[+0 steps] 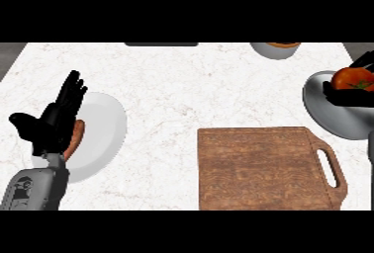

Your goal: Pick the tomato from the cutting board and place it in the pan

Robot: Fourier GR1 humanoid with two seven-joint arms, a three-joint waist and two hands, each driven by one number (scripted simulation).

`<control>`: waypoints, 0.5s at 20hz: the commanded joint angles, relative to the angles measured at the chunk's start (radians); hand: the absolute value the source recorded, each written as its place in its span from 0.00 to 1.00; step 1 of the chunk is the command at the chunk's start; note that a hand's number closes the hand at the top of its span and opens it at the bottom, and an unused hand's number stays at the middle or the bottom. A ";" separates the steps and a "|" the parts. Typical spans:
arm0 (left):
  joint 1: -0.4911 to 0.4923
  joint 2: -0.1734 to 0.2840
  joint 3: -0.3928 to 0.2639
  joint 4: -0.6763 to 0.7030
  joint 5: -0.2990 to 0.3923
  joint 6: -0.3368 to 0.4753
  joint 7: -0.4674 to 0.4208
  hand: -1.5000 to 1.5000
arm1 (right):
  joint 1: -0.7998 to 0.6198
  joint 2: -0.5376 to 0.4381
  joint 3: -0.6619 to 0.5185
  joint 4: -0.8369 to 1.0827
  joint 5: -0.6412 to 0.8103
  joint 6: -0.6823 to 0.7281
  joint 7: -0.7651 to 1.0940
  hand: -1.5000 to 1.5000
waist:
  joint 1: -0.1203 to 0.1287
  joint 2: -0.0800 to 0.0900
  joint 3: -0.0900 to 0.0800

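The red tomato (353, 78) with a green stem is over the grey pan (330, 109) at the right edge. My right hand (349, 97) is curled round the tomato from below and behind, black fingers showing under and above it. The brown wooden cutting board (263, 168) with a handle slot lies bare at the lower right. My left hand (57, 116) stands open with fingers up at the left, over a white plate.
A white plate (102, 133) at the left holds an orange-brown sausage-like item (75, 138), partly hidden by my left hand. A grey bowl (276, 49) sits at the back edge, and a dark object (161, 44) lies at the back centre.
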 commanded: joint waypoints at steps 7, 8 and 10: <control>-0.059 -0.009 -0.014 0.036 -0.016 0.003 -0.011 0.50 | -0.150 -0.242 -0.136 0.659 0.072 -0.282 -0.321 1.00 | 0.027 0.013 0.002; -0.032 -0.018 -0.016 0.024 -0.027 0.017 -0.032 0.50 | -0.110 -0.253 -0.166 0.710 0.030 -0.310 -0.422 1.00 | 0.028 0.013 0.003; -0.051 -0.028 -0.019 0.064 -0.023 0.013 -0.026 0.50 | -0.211 -0.252 -0.166 0.845 0.045 -0.355 -0.417 1.00 | 0.036 0.016 0.002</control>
